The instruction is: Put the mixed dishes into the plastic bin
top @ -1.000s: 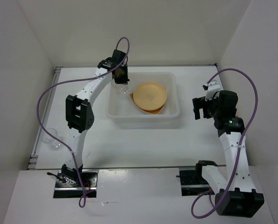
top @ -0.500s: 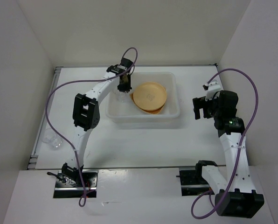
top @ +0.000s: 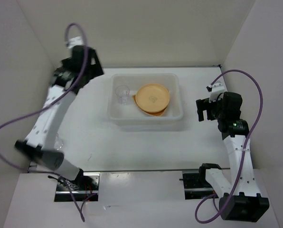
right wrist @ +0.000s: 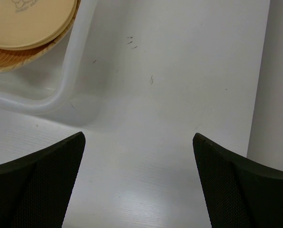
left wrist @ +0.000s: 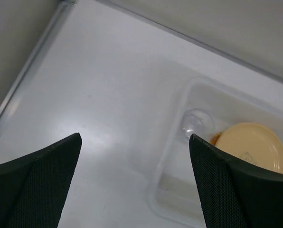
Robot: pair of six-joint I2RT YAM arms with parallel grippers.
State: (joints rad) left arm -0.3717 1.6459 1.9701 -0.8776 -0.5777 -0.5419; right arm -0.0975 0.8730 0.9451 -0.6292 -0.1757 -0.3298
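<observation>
The translucent plastic bin [top: 175, 113] sits mid-table. Inside it a yellow-orange plate [top: 152, 96] rests on the tan woven tray [top: 156, 112], and a small clear cup [top: 122, 93] stands upright in the bin's left end. My left gripper [top: 87, 66] is open and empty, raised at the back left, well clear of the bin. Its wrist view shows the cup [left wrist: 196, 122], the plate [left wrist: 253, 147] and the bin rim [left wrist: 172, 142] above the right-hand finger of the left gripper [left wrist: 135, 137]. My right gripper [top: 203, 110] hangs open and empty right of the bin.
Another clear cup [top: 59, 140] lies at the table's left edge, partly behind the left arm. White walls close in the back and both sides. The right wrist view shows the bin's corner [right wrist: 61, 95], the woven tray's edge [right wrist: 18, 59] and the right wall [right wrist: 274, 95].
My left gripper opened and let go of the clear cup, which now stands in the bin. The left arm then swung up and away to the back left. The right arm stayed still.
</observation>
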